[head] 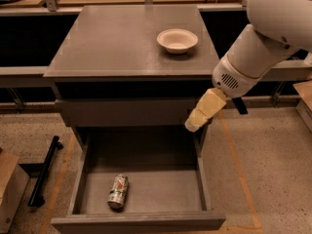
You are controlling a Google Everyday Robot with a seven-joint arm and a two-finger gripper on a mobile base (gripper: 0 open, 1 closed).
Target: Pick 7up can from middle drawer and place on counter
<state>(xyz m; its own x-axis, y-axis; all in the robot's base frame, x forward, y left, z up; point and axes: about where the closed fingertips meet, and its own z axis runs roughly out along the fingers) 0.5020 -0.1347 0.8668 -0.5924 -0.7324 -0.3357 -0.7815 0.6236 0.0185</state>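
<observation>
The 7up can point(118, 191) lies on its side on the flat bottom of the open middle drawer point(146, 199), near the front left. My gripper point(194, 125) hangs from the white arm at the right, over the drawer's back right corner and in front of the closed drawer front above. It is well above and to the right of the can. The grey counter point(112, 40) tops the cabinet.
A white bowl point(177, 40) stands on the counter at the right. A black bar point(45, 171) lies on the floor left of the drawer, beside a cardboard box point(7, 191). Dark openings flank the cabinet on both sides.
</observation>
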